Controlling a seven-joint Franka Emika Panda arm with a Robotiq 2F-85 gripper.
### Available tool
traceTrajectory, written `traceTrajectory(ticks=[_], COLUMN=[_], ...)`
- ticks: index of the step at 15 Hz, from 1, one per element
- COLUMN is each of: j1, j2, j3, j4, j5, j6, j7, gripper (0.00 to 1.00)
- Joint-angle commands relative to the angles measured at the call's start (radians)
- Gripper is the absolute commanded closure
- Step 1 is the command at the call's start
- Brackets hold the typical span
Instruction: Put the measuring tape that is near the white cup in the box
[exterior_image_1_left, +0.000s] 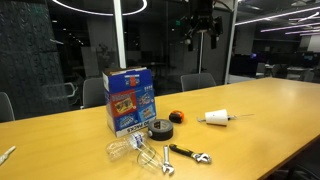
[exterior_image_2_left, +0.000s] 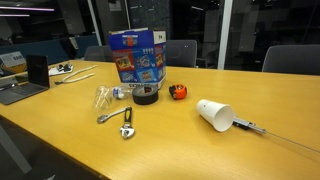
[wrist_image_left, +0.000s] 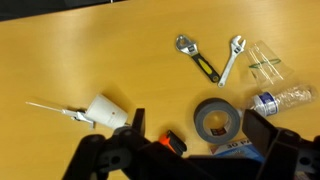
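- While my gripper (exterior_image_1_left: 202, 42) hangs high with its jaws apart, the small orange measuring tape (exterior_image_1_left: 177, 117) lies on the smooth wooden table (exterior_image_1_left: 270, 110), between a grey tape roll (exterior_image_1_left: 160, 129) and the tipped white cup (exterior_image_1_left: 217, 118).
- The blue printed cardboard box (exterior_image_1_left: 129, 98) stands upright just behind the tape roll; I cannot read its lettering.

Table (exterior_image_1_left: 275, 105) with box (exterior_image_1_left: 129, 98), cup (exterior_image_1_left: 217, 118), measuring tape (exterior_image_1_left: 177, 117), wrenches (exterior_image_1_left: 188, 153)

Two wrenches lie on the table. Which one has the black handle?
The adjustable wrench lying toward the white cup has the black handle. The other wrench, beside the clear plastic bottle, is all silver.
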Motion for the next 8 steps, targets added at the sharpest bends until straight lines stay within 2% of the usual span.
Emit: traceTrajectory(ticks=[1, 4, 8], j1=[-0.047, -0.074, -0.113], j2=[-0.157, -0.250, -0.392], j3=[0.011, 0.004, -0.012], j4=[-0.252, -0.432, -0.687], j5=[0.009, 0.004, -0.011], j6=[0.083, 0.156, 0.313], j7=[-0.009, -0.022, -0.048], gripper=[0.00, 0.00, 0.00])
